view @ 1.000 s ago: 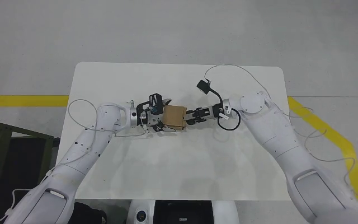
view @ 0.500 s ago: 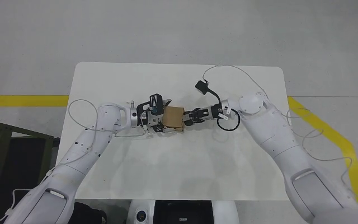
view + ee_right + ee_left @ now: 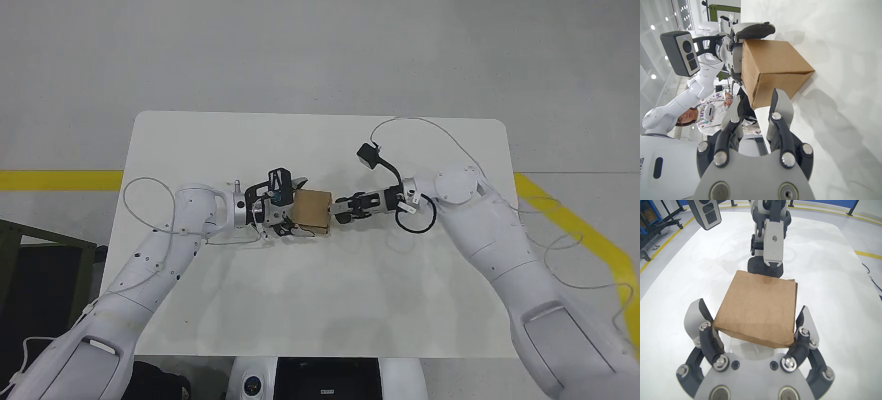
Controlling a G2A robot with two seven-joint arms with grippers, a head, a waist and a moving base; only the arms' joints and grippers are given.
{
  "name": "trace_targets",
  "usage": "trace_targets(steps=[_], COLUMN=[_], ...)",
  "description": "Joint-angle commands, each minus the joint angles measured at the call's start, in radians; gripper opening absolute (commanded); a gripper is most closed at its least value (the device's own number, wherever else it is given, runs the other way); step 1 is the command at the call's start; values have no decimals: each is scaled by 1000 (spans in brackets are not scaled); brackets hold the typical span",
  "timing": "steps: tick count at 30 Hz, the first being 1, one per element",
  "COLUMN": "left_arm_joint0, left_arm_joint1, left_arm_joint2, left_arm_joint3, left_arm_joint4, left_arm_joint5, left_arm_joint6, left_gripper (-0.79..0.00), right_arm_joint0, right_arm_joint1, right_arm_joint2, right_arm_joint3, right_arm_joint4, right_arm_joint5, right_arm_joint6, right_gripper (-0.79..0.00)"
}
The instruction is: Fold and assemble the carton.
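Note:
The brown carton (image 3: 312, 208) stands folded into a box shape at the middle of the white table (image 3: 420, 300). My left gripper (image 3: 284, 211) is open around it, one finger on each side wall (image 3: 759, 306). The carton's end toward this wrist looks open at its lower edge. My right gripper (image 3: 341, 209) is at the opposite end, open, one finger above the other, with its tips (image 3: 758, 98) just short of the carton's near corner (image 3: 772, 62). In the left wrist view the right gripper's lower pad (image 3: 764, 266) sits against the carton's far edge.
The table has free surface on every side of the carton. Thin cables (image 3: 430, 125) loop over the table's back right part near the right arm. A yellow floor line (image 3: 60, 180) runs past the table's left edge.
The right gripper first pushed left toward the carton's end, then drew back a little to the right. The left gripper and the carton have stayed put.

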Motion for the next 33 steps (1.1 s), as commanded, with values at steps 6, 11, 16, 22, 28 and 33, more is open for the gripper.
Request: trace_targets(steps=[6, 11, 16, 22, 28, 33], left_arm_joint0=[7, 31, 56, 65, 57, 43], left_arm_joint1=[7, 23, 46, 77, 94, 104], left_arm_joint2=[-24, -65, -108, -199, -281, -331], left_arm_joint3=[5, -12, -41, -60, -59, -53], left_arm_joint4=[-22, -72, -140, -211, -262, -292], left_arm_joint5=[-18, -30, -30, -30, -15, -5], left_arm_joint6=[10, 18, 11, -26, -68, -101], left_gripper=[0, 0, 0, 0, 0, 0], right_arm_joint0=[-36, -76, -113, -153, -174, -169], right_arm_joint1=[26, 49, 69, 105, 146, 175], right_arm_joint2=[58, 115, 166, 222, 272, 329], right_arm_joint3=[-49, -74, -109, -154, -167, -143], right_arm_joint4=[11, 26, 36, -27, -166, -309], right_arm_joint5=[-26, -80, -158, -273, -440, -576], right_arm_joint6=[16, 20, 0, -115, -282, -418], right_gripper=[-453, -422, 0, 0, 0, 0])
